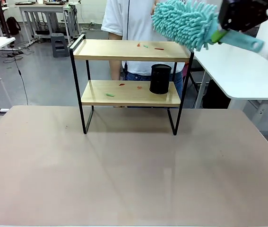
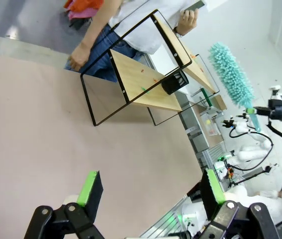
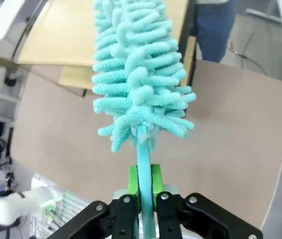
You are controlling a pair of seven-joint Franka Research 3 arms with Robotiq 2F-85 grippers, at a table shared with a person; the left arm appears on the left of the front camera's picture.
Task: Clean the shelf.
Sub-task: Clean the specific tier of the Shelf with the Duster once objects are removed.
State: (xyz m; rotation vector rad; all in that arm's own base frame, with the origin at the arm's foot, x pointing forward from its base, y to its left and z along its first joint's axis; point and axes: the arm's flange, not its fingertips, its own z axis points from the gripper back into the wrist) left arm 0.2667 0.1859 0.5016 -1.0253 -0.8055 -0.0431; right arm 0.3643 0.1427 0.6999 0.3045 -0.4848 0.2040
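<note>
The shelf (image 1: 124,50) stands at the far middle of the table, two light wood boards in a black frame. Small red and green scraps (image 1: 145,46) lie on its top board and more scraps (image 1: 110,94) on the lower one, beside a black cylinder (image 1: 160,78). My right gripper (image 1: 224,29) is up at the top right, shut on the handle of a fluffy teal duster (image 1: 183,22) whose head hangs above the shelf's right end. In the right wrist view the gripper (image 3: 143,185) clamps the handle, with the duster (image 3: 138,74) over the shelf (image 3: 66,35). My left gripper (image 2: 151,188) is open, well back from the shelf (image 2: 141,84).
A person (image 1: 124,19) stands right behind the shelf, one hand (image 2: 78,56) at the table's far edge. A white table (image 1: 247,71) adjoins at the right. The brown tabletop (image 1: 124,179) spreads in front of the shelf.
</note>
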